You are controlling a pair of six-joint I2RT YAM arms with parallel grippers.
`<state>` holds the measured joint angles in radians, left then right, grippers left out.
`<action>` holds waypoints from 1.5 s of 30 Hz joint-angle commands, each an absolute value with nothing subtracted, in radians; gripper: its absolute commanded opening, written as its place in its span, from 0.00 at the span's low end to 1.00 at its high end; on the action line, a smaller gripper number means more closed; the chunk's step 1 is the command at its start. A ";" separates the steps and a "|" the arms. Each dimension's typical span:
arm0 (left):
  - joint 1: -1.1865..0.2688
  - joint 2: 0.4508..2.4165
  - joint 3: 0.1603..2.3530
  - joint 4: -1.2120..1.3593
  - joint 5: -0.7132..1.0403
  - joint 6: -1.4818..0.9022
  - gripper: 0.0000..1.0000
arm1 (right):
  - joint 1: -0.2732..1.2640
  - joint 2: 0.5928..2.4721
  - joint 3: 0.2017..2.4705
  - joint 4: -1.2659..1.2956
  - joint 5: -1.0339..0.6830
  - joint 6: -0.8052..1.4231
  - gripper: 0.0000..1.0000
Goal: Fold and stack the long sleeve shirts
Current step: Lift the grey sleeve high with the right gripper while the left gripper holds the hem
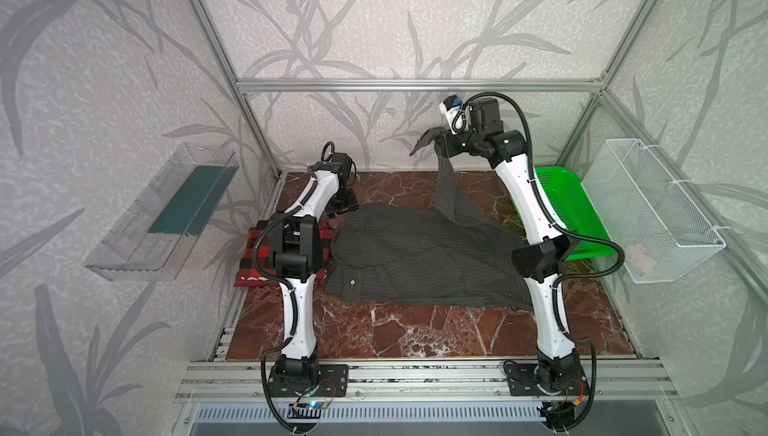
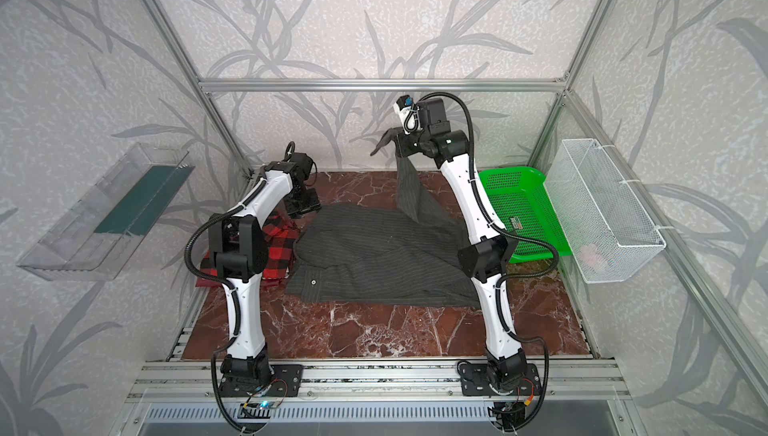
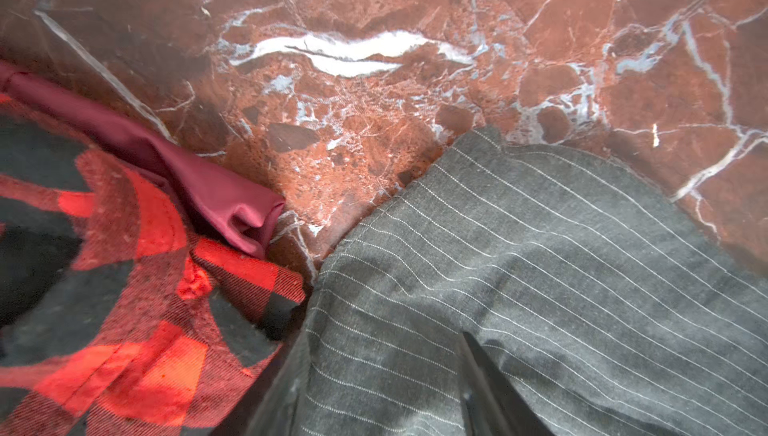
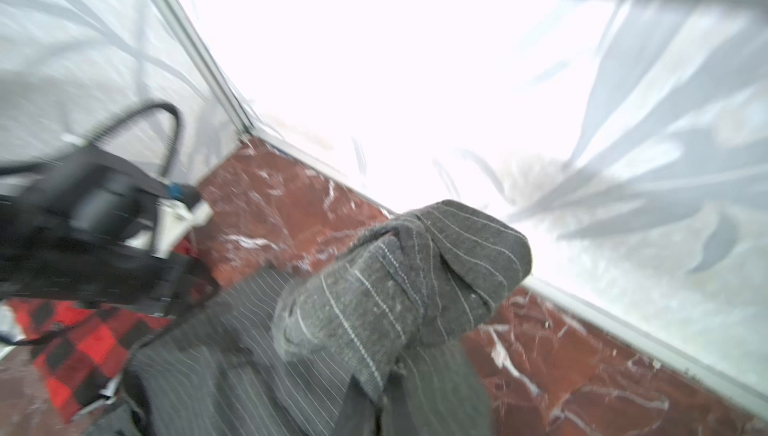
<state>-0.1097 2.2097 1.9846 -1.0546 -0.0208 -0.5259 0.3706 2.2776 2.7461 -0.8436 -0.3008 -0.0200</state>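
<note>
Charcoal pinstriped shirt [image 1: 419,255] is lying crumpled in the middle of the table [image 1: 415,330]. Its sleeve [image 1: 446,189] is hanging from the clenched right gripper [image 1: 441,144], raised at the back, near the middle. The left gripper [image 1: 344,205] is hovering with its jaws apart beside the plaid shirt [image 1: 255,241]. Pulling the sleeve higher is risking dragging the whole body askew.

Right tool [image 1: 436,143] raised high, clamped, left tool [image 1: 343,207] low, jaws apart.

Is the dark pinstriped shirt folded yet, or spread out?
Not folded: the pinstriped shirt lies rumpled and spread on the table, one sleeve held up by the shut right gripper.
</note>
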 commanded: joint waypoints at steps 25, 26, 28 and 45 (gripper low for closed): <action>-0.103 2.589 2.510 -1.259 0.057 -0.617 0.75 | 0.365 1.864 2.180 -0.593 -0.384 -0.107 0.00; -0.104 2.591 2.505 -1.245 0.071 -0.620 0.75 | 0.365 1.860 2.169 -0.589 -0.385 -0.110 0.00; -0.111 2.591 2.491 -1.224 0.084 -0.619 0.75 | 0.365 1.854 2.156 -0.583 -0.386 -0.109 0.00; -0.114 2.583 2.436 -1.111 0.115 -0.617 0.74 | 0.364 1.812 2.059 -0.511 -0.420 -0.088 0.00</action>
<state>-0.1112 2.5813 2.4020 -1.1027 0.1055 -0.6060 0.3672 1.8637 2.0644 -0.5510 -0.4023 -0.0975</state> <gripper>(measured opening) 0.741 0.047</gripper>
